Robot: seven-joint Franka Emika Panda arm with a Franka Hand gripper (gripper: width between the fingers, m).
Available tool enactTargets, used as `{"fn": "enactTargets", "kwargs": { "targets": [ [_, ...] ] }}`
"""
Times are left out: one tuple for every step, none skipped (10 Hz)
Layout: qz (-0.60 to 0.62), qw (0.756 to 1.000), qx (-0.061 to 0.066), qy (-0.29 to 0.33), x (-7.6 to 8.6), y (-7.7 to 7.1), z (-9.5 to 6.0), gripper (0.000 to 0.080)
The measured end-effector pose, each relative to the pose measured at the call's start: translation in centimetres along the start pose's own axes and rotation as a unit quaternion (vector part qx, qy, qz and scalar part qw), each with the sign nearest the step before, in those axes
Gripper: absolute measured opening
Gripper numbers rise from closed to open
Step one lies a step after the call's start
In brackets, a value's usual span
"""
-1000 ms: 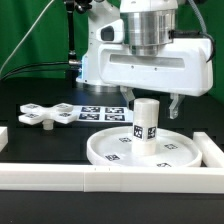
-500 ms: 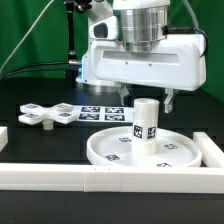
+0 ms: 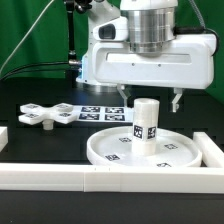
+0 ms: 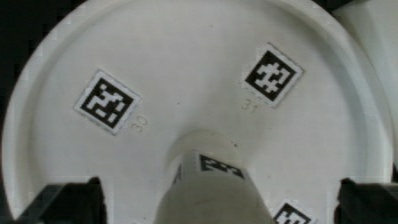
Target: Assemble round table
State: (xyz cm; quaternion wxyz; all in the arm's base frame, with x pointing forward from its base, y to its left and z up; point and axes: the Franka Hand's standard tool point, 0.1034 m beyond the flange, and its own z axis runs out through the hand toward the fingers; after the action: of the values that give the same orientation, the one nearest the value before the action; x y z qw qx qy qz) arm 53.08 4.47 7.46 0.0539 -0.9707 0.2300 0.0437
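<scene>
The round disc [image 3: 100, 148] lies flat on the black table near the front. The short cylinder leg [image 3: 146, 122] stands upright in its middle. My gripper [image 3: 151, 100] hangs just above the leg's top, open and empty, with one finger on each side. In the wrist view the disc [image 4: 196, 90] fills the picture, the leg [image 4: 222, 190] rises between the two dark fingertips [image 4: 71, 205], and neither finger touches it. The cross-shaped foot [image 3: 45, 113] stands on its short stem on the table at the exterior view's left, away from the gripper.
The marker board [image 3: 105, 112] lies behind the disc. Long white bars run along the front [image 3: 100, 180] and stand at the exterior view's right [image 3: 210, 150] and left [image 3: 3, 135]. Cables hang at the back left.
My gripper has turned slightly over the leg. It stays open. The leg, disc and foot have not moved.
</scene>
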Motion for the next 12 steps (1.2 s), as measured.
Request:
{"fn": "enactTargets", "kwargs": {
  "targets": [
    [-0.027, 1.0, 0.0, 0.0, 0.1, -0.1, 0.0, 0.0648],
    [-0.066, 0.998, 0.0, 0.001, 0.1, -0.2, 0.0, 0.0648],
    [-0.096, 0.995, 0.0, 0.0, 0.1, -0.1, 0.0, 0.0648],
    [-0.135, 0.991, 0.0, 0.0, 0.1, -0.1, 0.0, 0.0648],
    [-0.164, 0.986, 0.0, 0.001, 0.1, 0.1, 0.0, 0.0648],
    [-0.179, 0.984, -0.002, 0.013, 0.1, 1.1, 0.1, 0.0648],
    [-0.203, 0.979, -0.006, 0.034, -0.1, 2.6, 0.2, 0.0648],
    [-0.221, 0.975, -0.011, 0.036, -0.2, 4.1, 0.4, 0.0648],
    [-0.229, 0.972, -0.014, 0.038, 0.5, 5.4, 0.1, 0.0648],
    [-0.226, 0.973, -0.016, 0.041, 1.0, 6.3, -0.2, 0.0648],
    [-0.226, 0.973, -0.016, 0.04, 0.9, 6.1, -0.1, 0.0648],
    [-0.226, 0.973, -0.016, 0.04, 0.9, 6.1, 0.0, 0.0648]
  ]
}}
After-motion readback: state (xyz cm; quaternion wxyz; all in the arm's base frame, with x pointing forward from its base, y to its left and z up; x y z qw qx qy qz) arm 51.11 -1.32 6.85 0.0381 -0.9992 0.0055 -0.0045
